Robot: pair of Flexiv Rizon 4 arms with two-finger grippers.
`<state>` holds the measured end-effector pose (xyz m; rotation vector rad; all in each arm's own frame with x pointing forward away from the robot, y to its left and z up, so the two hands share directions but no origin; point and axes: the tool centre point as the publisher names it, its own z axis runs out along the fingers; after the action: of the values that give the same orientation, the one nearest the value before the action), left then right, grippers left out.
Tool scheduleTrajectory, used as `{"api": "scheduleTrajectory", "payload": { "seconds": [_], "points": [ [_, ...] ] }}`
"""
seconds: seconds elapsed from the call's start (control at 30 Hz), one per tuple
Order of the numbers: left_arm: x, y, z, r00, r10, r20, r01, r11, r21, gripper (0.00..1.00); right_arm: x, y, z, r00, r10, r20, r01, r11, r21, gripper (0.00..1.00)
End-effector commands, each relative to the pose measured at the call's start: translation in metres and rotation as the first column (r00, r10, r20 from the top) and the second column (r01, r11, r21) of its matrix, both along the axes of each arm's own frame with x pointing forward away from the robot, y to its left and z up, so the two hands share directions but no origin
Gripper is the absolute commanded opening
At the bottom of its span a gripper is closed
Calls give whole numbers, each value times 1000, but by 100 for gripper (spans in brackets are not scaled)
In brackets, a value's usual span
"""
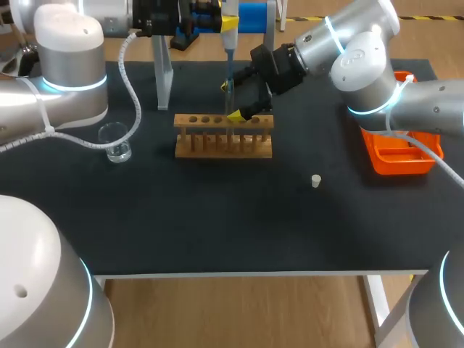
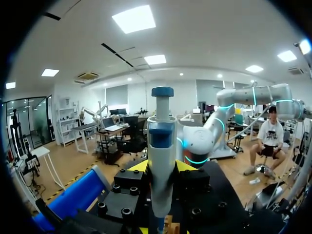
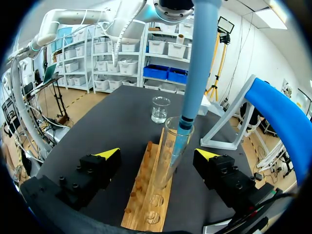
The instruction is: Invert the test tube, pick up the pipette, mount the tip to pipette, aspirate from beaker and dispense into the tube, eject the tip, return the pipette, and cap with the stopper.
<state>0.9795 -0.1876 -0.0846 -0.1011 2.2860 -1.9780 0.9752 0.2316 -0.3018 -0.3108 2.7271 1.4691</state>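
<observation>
My left gripper (image 1: 214,17) is shut on the white and blue pipette (image 2: 161,156), holding it upright over the wooden rack (image 1: 223,135). The pipette's blue tip (image 3: 183,134) reaches down into the mouth of a clear test tube (image 3: 169,155) standing in the rack. My right gripper (image 3: 156,156) is open with its yellow-tipped fingers on either side of the tube, not touching it. The glass beaker (image 1: 116,142) stands left of the rack. A small white stopper (image 1: 316,180) lies on the mat to the right of the rack.
An orange tray (image 1: 398,153) sits at the right edge under my right arm. The pipette stand (image 1: 164,76) with a blue bar (image 3: 279,117) rises behind the rack. The rack (image 3: 146,195) has several unfilled holes.
</observation>
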Motion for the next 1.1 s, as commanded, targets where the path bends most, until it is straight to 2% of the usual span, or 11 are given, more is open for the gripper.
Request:
{"api": "scheduleTrajectory", "payload": {
  "seconds": [0.03, 1.1],
  "points": [
    [1, 0, -2, 1000, 3, 0, -3, 1000, -2, 0, 0, -1, 0, 1000, 1, 1, -1, 1000, 0, 100],
    [2, 0, -12, 1000, 13, -13, -13, 1000, 5, 0, 0, -1, 0, 1000, 1, 1, -1, 1000, 0, 100]
  ]
}}
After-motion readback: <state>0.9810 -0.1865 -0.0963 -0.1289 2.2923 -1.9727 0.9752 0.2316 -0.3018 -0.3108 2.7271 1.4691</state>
